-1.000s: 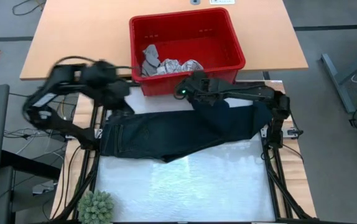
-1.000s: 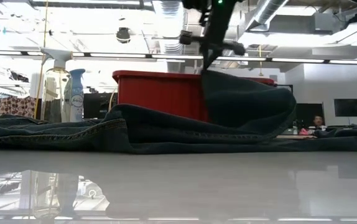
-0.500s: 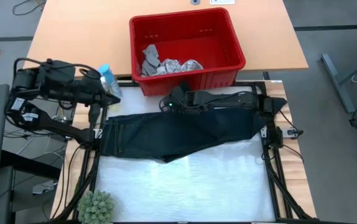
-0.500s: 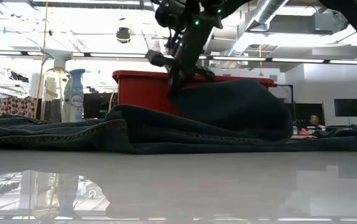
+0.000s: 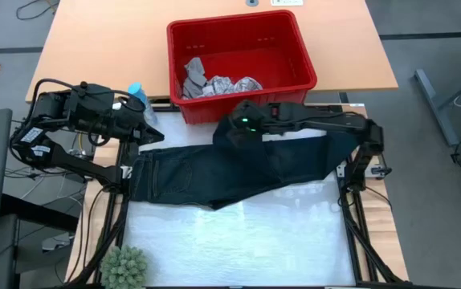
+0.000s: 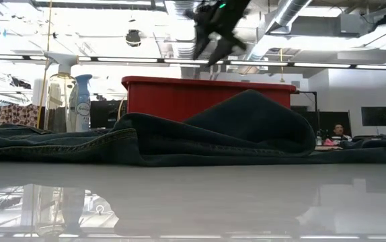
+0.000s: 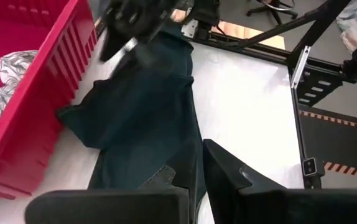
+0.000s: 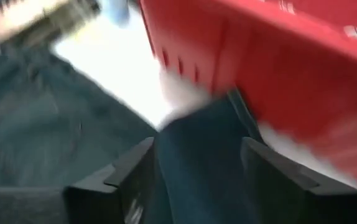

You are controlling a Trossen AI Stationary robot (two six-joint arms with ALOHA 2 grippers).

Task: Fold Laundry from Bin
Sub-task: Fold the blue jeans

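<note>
White tabletop (image 5: 238, 233) carries the trousers (image 5: 230, 170); right fingers (image 6: 214, 46) spread, empty, left fingers (image 7: 219, 171) shut.

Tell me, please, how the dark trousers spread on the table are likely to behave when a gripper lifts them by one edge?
The trousers will probably flop and drape: in the low view a released fold has slumped into a soft hump. They look like thick, stitched denim, so likely fairly heavy for cloth. Lifted at one point, the rest would probably drag across the table.

The right wrist view is smeared with motion blur; the bin (image 8: 278, 68) there is only a red mass. The trousers (image 6: 233, 138) probably hide the bin's base in the low view.
</note>
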